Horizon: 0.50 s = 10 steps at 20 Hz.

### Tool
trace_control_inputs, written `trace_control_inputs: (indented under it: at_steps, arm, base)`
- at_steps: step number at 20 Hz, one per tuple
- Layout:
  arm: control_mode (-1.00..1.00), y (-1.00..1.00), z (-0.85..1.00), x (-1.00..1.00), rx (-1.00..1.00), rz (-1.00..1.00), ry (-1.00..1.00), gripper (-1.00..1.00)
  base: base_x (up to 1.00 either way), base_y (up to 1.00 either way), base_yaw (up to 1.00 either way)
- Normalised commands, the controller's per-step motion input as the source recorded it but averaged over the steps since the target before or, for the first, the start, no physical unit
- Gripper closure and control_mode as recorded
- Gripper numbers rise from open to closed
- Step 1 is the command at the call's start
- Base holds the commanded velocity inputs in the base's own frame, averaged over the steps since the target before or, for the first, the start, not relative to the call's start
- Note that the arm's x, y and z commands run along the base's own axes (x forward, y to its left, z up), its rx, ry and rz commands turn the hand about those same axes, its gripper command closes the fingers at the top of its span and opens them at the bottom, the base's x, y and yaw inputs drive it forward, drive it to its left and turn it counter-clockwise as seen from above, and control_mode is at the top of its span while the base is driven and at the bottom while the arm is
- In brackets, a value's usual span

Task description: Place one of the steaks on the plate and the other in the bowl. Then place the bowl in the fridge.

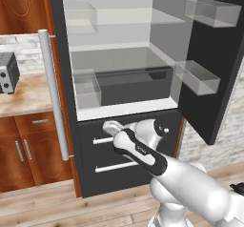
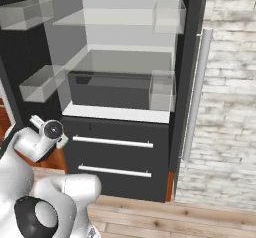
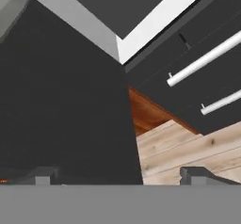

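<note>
The tall black fridge (image 1: pixel 119 111) stands open in front of me, showing a pale interior, glass shelves and a dark bin (image 1: pixel 136 85) on the lowest shelf. Below are two black drawers with silver bar handles (image 2: pixel 112 142). My arm is folded low in front of the drawers. My gripper (image 3: pixel 120 176) is open with nothing between its fingertips (image 3: pixel 195 173), and it faces the lower edge of the open black door (image 3: pixel 61 100) and the drawer handles (image 3: pixel 202 60). The steaks, the plate and the bowl are out of view.
The open right door (image 1: pixel 214 78) carries clear shelf bins (image 1: pixel 198 78). A long silver door handle (image 1: pixel 52 92) hangs at the left. A toaster (image 1: pixel 7 73) sits on the counter over wooden cabinets (image 1: pixel 28 149). A pale brick wall (image 2: pixel 230 107) is to the right. The floor (image 2: pixel 150 222) is wooden.
</note>
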Motion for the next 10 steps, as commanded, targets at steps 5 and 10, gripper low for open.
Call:
trace_control_inputs:
  at_steps: [5, 10]
  arm:
    - [-1.0, -0.93, 0.89, 0.03, -0.31, -0.01, 0.28, -1.0]
    - [-1.0, -0.76, 0.32, 0.0, -0.62, 0.0, 0.0, -1.0]
  base:
    - [0.0, 0.0, 0.0]
    - [0.0, 0.0, 0.0]
